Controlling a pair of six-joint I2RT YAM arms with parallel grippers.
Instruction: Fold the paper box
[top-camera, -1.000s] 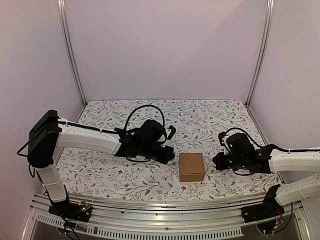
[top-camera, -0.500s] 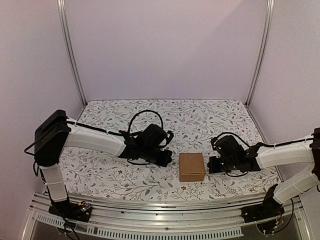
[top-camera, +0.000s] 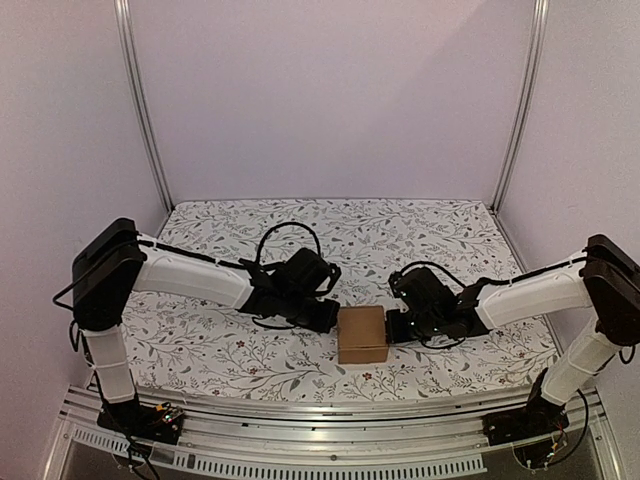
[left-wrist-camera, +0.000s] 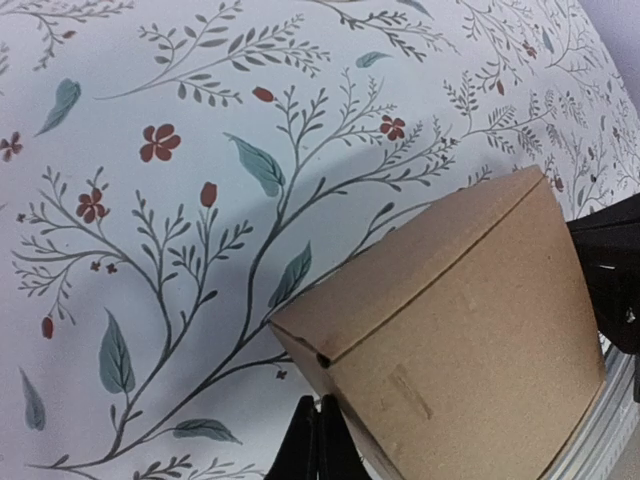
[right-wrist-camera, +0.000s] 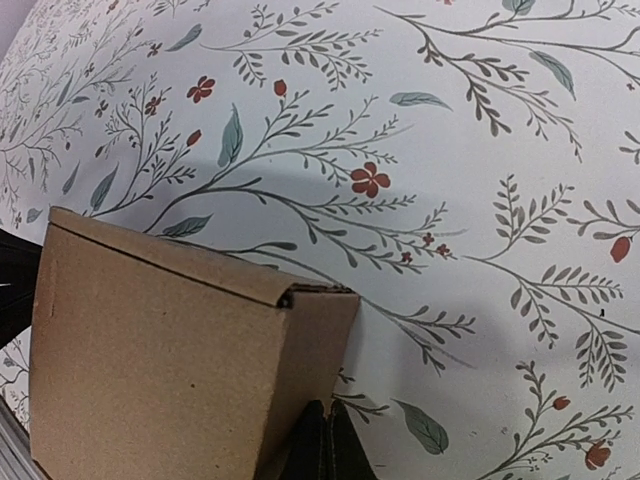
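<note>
The paper box (top-camera: 362, 334) is a closed brown cardboard cube standing on the floral table near the front middle. My left gripper (top-camera: 333, 320) is shut and its tips press against the box's left side; in the left wrist view the box (left-wrist-camera: 460, 340) fills the lower right, with the shut gripper (left-wrist-camera: 318, 440) at its lower edge. My right gripper (top-camera: 392, 328) is shut too and touches the box's right side. The right wrist view has the box (right-wrist-camera: 170, 350) at lower left, its lid seam visible, and the shut gripper (right-wrist-camera: 325, 440) against its side wall.
The floral table cloth (top-camera: 250, 360) spreads all round the box. A metal rail (top-camera: 300, 410) runs along the near edge. Upright posts (top-camera: 140, 100) stand at the back corners, with plain walls behind.
The right arm swung left until its gripper met the box and pushed it a little leftward. The left gripper lowered and shifted slightly to meet the box's left side.
</note>
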